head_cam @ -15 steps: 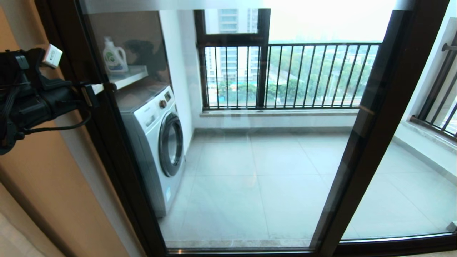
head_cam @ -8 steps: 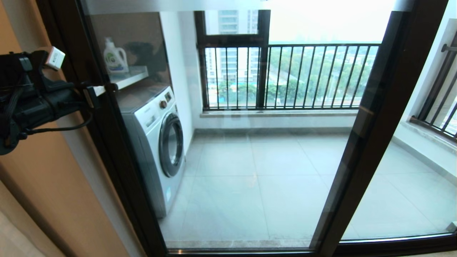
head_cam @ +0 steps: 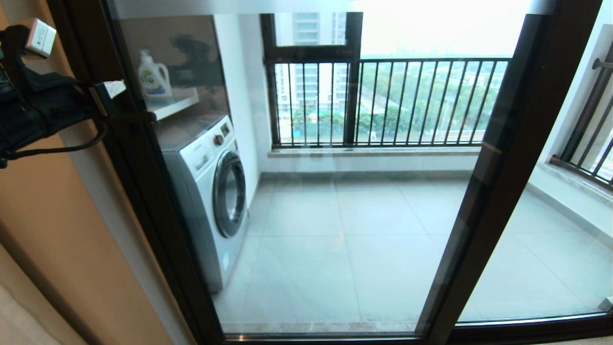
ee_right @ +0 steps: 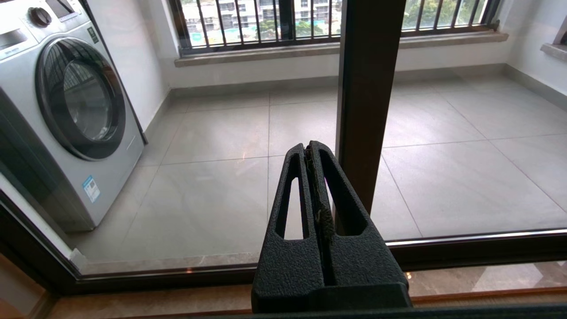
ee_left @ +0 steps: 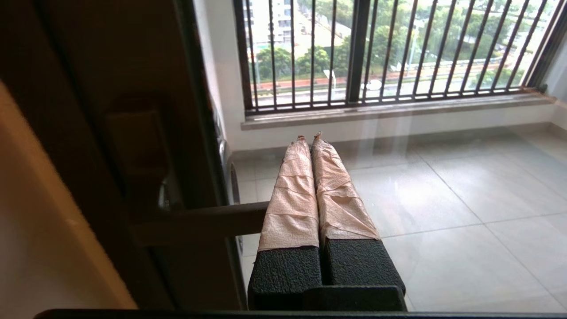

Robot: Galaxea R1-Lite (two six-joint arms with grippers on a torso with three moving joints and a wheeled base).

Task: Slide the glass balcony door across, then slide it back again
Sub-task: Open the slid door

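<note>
The glass balcony door (head_cam: 345, 215) fills the head view, a clear pane in a dark frame. Its left stile (head_cam: 139, 158) stands against the beige wall, and its small lever handle (head_cam: 143, 116) sticks out to the right. My left gripper (head_cam: 114, 89) hangs just above and left of that handle, shut, holding nothing. In the left wrist view its taped fingers (ee_left: 292, 186) lie pressed together over the end of the handle (ee_left: 199, 221). My right gripper (ee_right: 310, 148) is shut and empty, low before the door's right stile (ee_right: 367, 88); the head view does not show it.
Behind the glass stand a washing machine (head_cam: 210, 191), a shelf (head_cam: 175, 103) with a detergent bottle (head_cam: 154, 76), and the barred window (head_cam: 383, 100). The beige wall (head_cam: 57, 230) is at the left. The bottom track (ee_right: 487, 248) runs along the floor.
My left gripper has risen and drawn back to the left, off the lever handle. The door has not moved.
</note>
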